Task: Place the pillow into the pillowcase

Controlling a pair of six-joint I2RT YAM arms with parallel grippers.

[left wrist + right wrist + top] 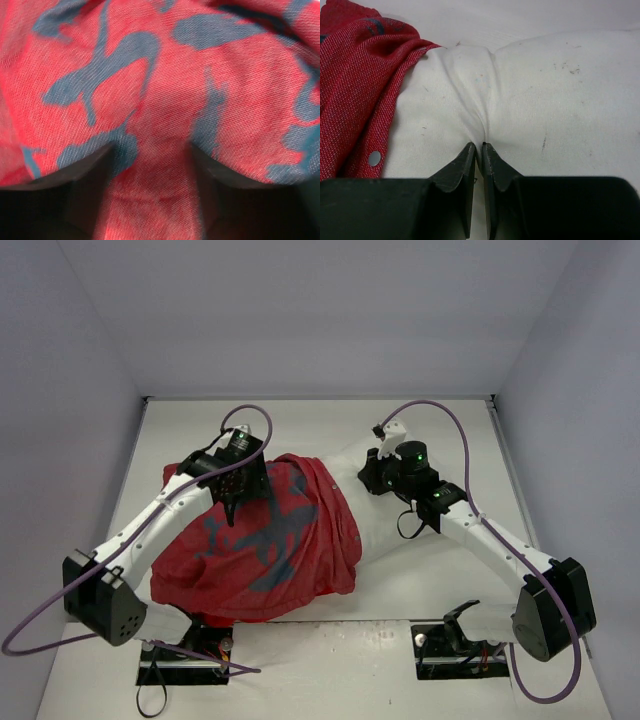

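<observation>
Pillow pinched in nearly closed right gripper, left gripper spread wide against red pillowcase

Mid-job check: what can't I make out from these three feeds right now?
How far the pillow is in: the pillowcase covers most of it in the top view.
Fingertips of the left end effector: dark and blurred at the bottom edge of the left wrist view; cloth fills the rest.
Tips of the right end effector in the top view: its own body hides them.
</observation>
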